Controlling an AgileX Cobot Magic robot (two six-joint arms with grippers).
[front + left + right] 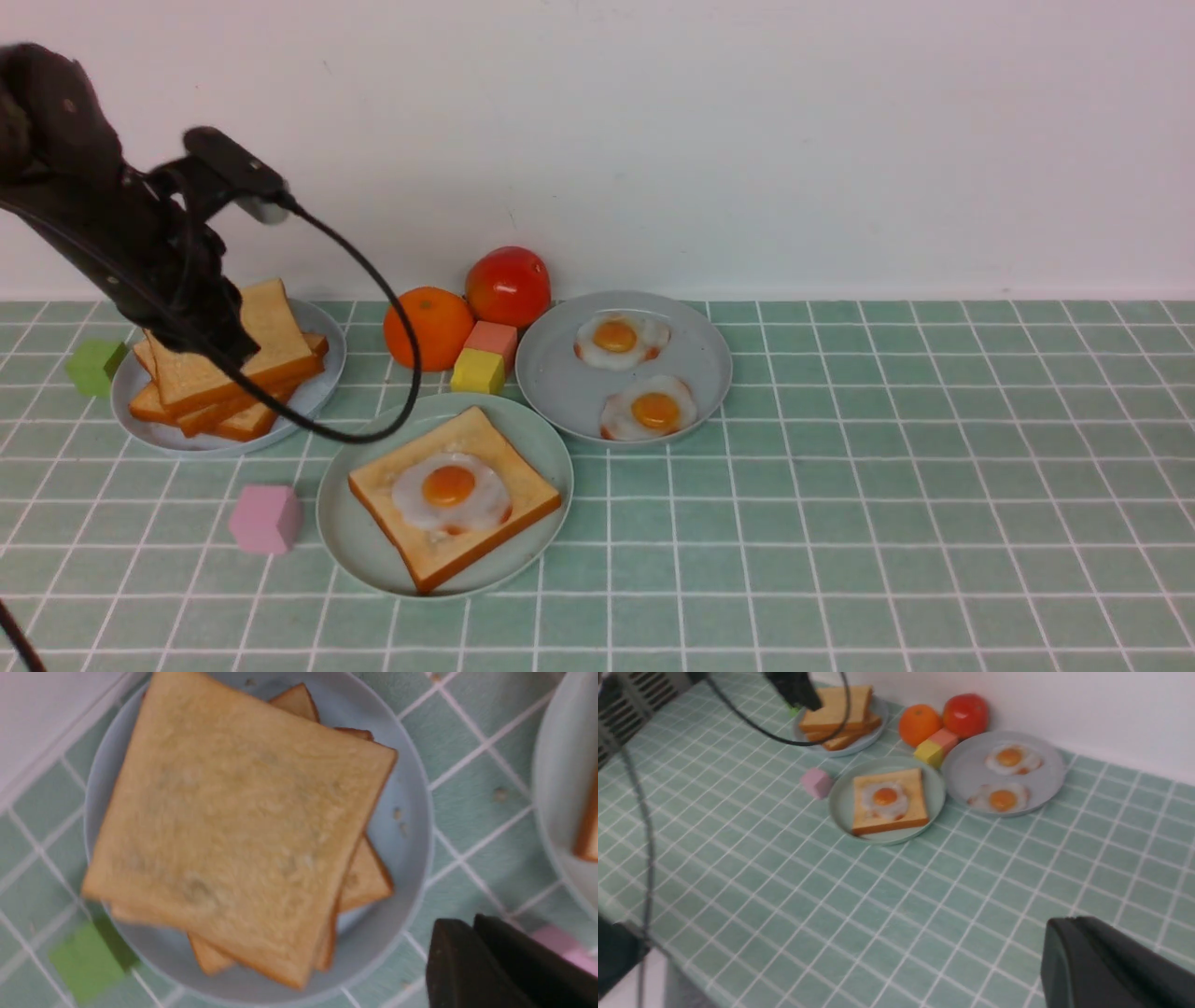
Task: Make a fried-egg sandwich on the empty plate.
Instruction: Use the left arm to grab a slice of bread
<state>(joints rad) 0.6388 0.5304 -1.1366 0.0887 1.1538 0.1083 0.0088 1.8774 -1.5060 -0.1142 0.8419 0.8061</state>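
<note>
Top toast [243, 826] is likely next.
Left fingers [451, 942] need opening around it; their gap is still small. Right fingers [1057, 947] are closed.

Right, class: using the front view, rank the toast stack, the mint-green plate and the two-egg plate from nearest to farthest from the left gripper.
1. Toast stack, far left, beneath the jaws.
2. Mint-green plate, nearer the camera.
3. Two-egg plate, farthest right.

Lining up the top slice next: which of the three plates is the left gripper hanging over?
The bread plate, farthest left, next to the green block; the other two hold eggs, one with toast under it.
</note>
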